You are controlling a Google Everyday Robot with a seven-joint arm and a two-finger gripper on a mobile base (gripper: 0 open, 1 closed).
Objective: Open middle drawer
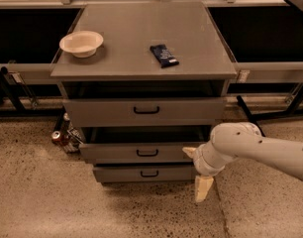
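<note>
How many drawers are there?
3: the top drawer under the tabletop, the middle drawer below it, the bottom drawer nearest the floor. The gripper hangs beside the lower two drawers.

One raised camera faces the cabinet (141,38) front, end effector (197,172) lower right.

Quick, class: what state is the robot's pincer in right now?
Pincer: open, holding nothing, by the right end of the middle drawer.
</note>
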